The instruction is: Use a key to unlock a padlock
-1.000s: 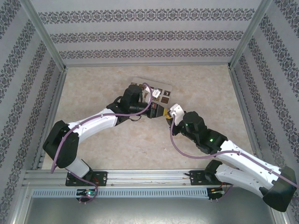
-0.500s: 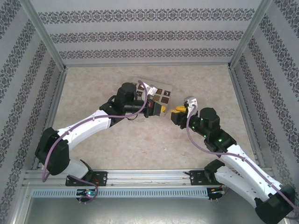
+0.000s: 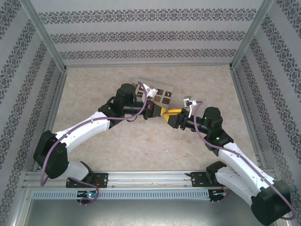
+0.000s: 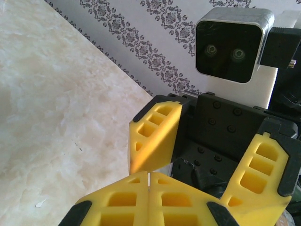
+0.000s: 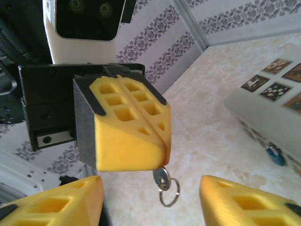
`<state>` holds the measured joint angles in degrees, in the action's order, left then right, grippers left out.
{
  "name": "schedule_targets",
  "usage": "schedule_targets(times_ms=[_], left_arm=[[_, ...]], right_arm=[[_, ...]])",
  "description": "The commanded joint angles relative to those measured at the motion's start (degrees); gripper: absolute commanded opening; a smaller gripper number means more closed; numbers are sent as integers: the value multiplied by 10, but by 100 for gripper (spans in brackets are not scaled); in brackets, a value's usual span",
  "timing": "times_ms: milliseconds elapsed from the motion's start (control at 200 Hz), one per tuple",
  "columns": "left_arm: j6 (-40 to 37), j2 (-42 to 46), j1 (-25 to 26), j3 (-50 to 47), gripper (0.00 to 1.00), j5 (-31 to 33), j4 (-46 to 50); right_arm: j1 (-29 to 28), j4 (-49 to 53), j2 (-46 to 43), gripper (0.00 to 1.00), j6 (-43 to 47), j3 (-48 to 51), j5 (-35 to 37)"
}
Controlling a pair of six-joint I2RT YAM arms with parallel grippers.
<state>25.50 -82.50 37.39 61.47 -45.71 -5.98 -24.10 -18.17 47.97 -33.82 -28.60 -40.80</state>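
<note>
My left gripper (image 5: 162, 149) is shut on a small silver key (image 5: 161, 177). The key's head and its wire ring (image 5: 170, 193) hang out below the yellow fingertips. My right gripper (image 5: 149, 200) is open, one finger on each side of the hanging key and touching nothing. In the left wrist view my own fingers (image 4: 122, 197) are pressed together, with the right arm's yellow finger (image 4: 154, 136) just beyond them. A tiny blue padlock (image 5: 274, 155) hangs on the side of the white box (image 5: 249, 101). From above, both grippers (image 3: 159, 111) (image 3: 172, 116) meet tip to tip in front of the box (image 3: 162, 95).
The white box with dark patterned squares lies on the beige table (image 3: 103, 84) just behind the grippers. Patterned walls and metal frame posts (image 3: 44, 42) close in the table on three sides. The purple cables (image 3: 202, 136) trail along both arms.
My right gripper has gone from shut to open. Its arm swung out to the right and came back facing the left gripper. The left gripper stays shut and has shifted slightly left.
</note>
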Motion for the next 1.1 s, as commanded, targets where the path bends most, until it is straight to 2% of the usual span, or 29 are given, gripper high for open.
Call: schedule_targets(times_ms=[0, 250, 1094], left_arm=[[-3, 10, -8, -7, 0, -16, -17], [10, 8, -8, -9, 0, -23, -33], [20, -1, -8, -8, 0, -32, -43]], right_arm=[[4, -38, 4, 50, -9, 5, -25], [5, -36, 11, 43, 1, 12, -20], [5, -45, 22, 31, 8, 7, -14]])
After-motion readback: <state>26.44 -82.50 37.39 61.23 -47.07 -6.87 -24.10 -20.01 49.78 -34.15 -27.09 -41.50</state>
